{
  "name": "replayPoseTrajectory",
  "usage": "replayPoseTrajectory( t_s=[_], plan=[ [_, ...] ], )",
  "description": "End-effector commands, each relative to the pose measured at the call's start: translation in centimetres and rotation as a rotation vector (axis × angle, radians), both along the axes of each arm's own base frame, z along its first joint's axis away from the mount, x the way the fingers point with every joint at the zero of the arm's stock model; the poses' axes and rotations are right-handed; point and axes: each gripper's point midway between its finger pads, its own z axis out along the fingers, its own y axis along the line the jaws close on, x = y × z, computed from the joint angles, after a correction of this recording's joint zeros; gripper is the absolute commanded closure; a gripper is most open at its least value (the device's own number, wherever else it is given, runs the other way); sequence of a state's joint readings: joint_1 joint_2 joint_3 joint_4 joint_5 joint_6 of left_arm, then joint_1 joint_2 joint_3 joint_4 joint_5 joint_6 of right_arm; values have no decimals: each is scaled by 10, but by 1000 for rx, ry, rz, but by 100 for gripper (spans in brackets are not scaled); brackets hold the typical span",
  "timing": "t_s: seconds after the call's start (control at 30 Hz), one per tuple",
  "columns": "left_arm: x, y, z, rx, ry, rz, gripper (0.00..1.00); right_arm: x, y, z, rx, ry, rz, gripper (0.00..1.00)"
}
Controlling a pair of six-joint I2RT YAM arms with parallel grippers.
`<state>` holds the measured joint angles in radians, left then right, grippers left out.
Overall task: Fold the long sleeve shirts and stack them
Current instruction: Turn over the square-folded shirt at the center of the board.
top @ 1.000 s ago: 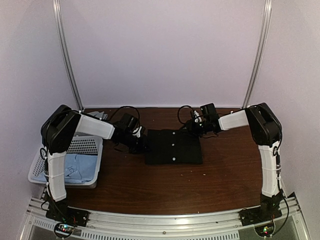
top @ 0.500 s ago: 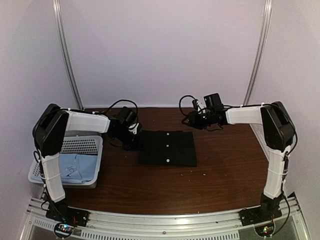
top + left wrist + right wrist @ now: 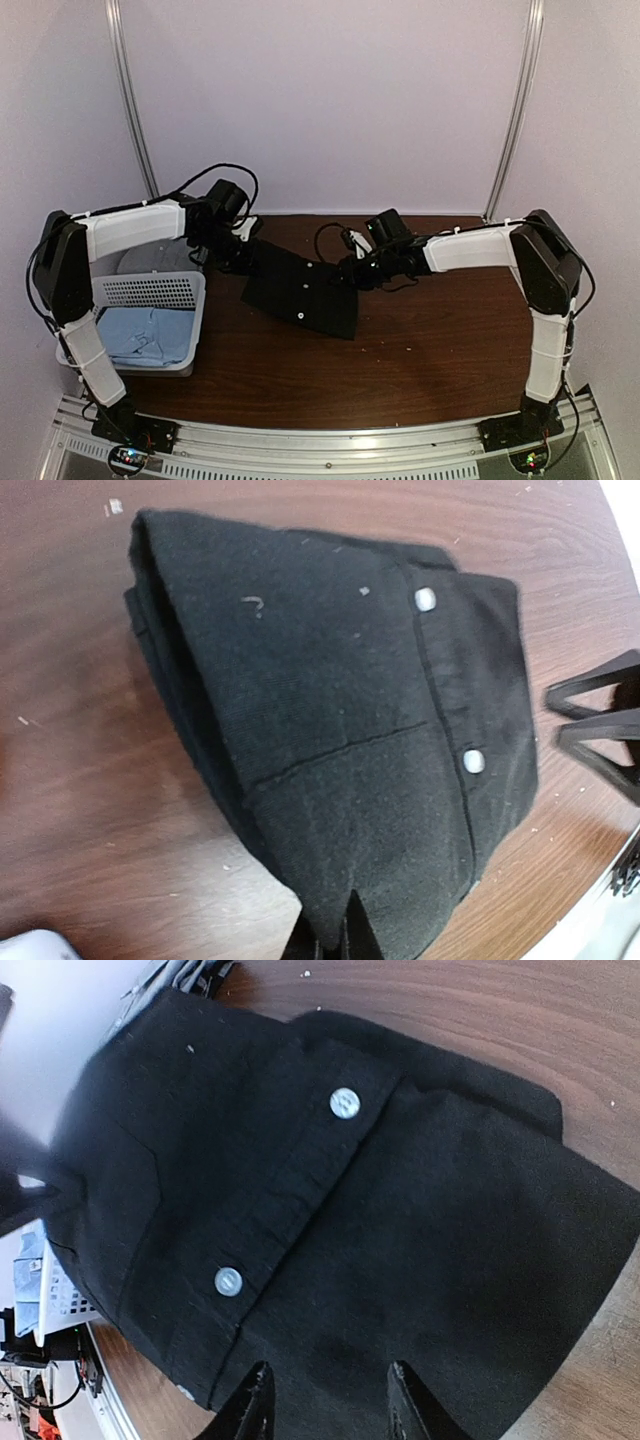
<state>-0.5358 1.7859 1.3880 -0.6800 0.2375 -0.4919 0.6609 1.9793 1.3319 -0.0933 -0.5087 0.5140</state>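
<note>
The brown table (image 3: 450, 340) carries one folded black shirt (image 3: 300, 290) in its far middle, between the two tools. The shirt is a rough rectangle lying askew to the table's edges. Its long axis runs from the far left down toward the near right, and one corner points at the near edge. The button strip crosses that axis, running roughly far to near. At the table's left edge stands one white lattice basket (image 3: 150, 292) with one light blue shirt (image 3: 140, 335) lying crumpled inside. One greyish cloth (image 3: 145, 263) shows just behind the basket, touching its far rim. The left tool (image 3: 328, 940) is pinched together on the black shirt's far left edge, the cloth caught between its fingers. The right tool (image 3: 328, 1385) sits over the shirt's right edge with its fingers spread apart above the flat top layer, not clamped on it. Two white buttons (image 3: 425, 599) show on the strip in each wrist view.
</note>
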Motion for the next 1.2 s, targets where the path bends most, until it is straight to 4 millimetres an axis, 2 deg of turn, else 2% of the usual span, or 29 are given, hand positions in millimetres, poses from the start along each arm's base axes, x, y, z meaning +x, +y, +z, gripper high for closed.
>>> replayPoseTrajectory(
  t_s=[0.0, 0.17, 0.3, 0.4, 0.5, 0.67, 0.77, 0.83, 0.97, 1.17],
  plan=[
    [9, 5, 48, 11, -119, -68, 100, 6, -2, -25, -32, 36, -54, 64],
    [16, -2, 76, -13, -177, -104, 100, 6, 10, -46, -37, 73, -58, 67],
    [22, -16, 97, -67, -214, -154, 100, 9, 28, -57, 9, 104, -46, 69],
    [30, -29, 115, -120, -239, -187, 100, 9, 42, -59, 35, 129, -35, 69],
    [32, -47, 133, -192, -251, -228, 100, 17, 59, -51, 92, 113, -33, 69],
    [31, -82, 150, -301, -260, -290, 100, 26, 83, -43, 197, 125, -24, 68],
    [31, -104, 150, -349, -253, -327, 100, 30, 100, -39, 253, 139, 2, 68],
    [30, -114, 142, -368, -230, -339, 100, 31, 105, -39, 269, 150, 8, 68],
    [24, -128, 127, -401, -193, -360, 100, 33, 98, -40, 267, 139, -2, 67],
    [29, -134, 115, -413, -171, -347, 100, 36, 82, -39, 287, 141, -30, 67]
  ],
)
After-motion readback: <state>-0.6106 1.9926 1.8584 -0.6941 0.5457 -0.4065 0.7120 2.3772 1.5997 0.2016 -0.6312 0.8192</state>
